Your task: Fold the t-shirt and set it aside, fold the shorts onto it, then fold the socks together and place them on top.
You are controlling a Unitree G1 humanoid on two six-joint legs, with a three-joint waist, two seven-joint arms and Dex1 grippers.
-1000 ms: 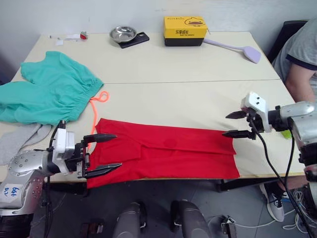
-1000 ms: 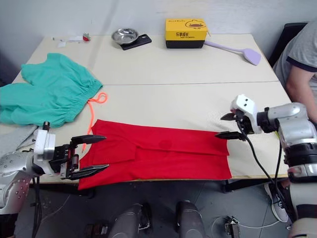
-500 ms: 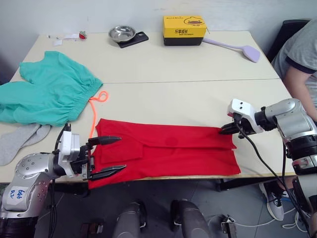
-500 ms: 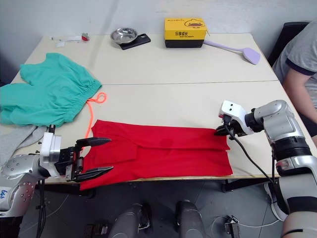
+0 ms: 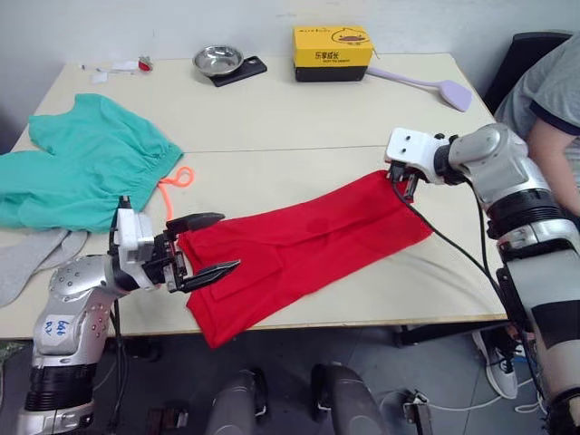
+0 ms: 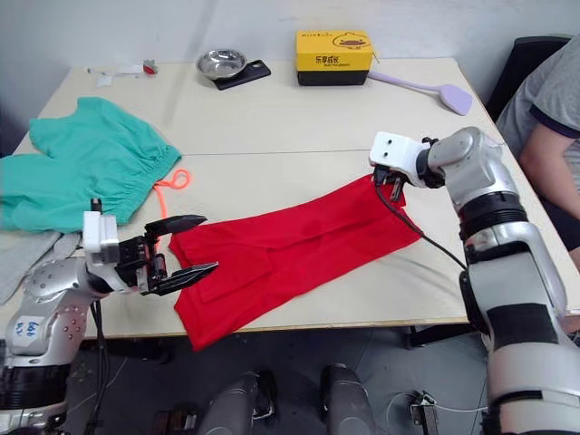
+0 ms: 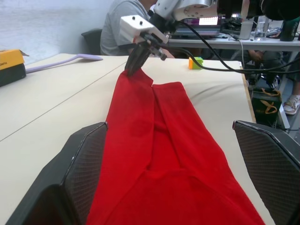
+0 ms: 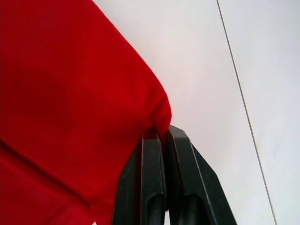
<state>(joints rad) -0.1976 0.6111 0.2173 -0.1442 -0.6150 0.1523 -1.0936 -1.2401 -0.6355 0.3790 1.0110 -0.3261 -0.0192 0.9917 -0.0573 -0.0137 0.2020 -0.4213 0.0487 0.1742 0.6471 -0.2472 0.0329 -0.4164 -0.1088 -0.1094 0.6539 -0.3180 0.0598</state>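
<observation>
Right jaws (image 5: 400,184): closed tight on a corner of the t-shirt (image 5: 299,252), as our right wrist view shows; we judge the pinch is there to drag that end back and turn the shirt slantwise.
Left jaws (image 5: 204,246): wide open and holding nothing, one finger on either side of the shirt's other end near the front edge; we take it they are lined up to bite that end.
T-shirt: a long, already narrowed red strip lying slantwise across the front half of the bench (image 5: 299,113), its lower corner hanging over the front edge.
Shorts (image 5: 82,163): spread at the left edge, orange drawstring (image 5: 177,181) trailing toward the shirt; untouched, waiting their turn.
Socks (image 5: 32,258): grey, at the front-left corner beside the shorts.
Bench: pale top with a seam across the middle; a metal bowl (image 5: 217,60), a yellow box (image 5: 332,53) and a lilac spatula (image 5: 430,83) sit along the far edge, well apart from the clothes.
Room: a plain wall behind; a person (image 5: 551,100) sits at the right edge.
</observation>
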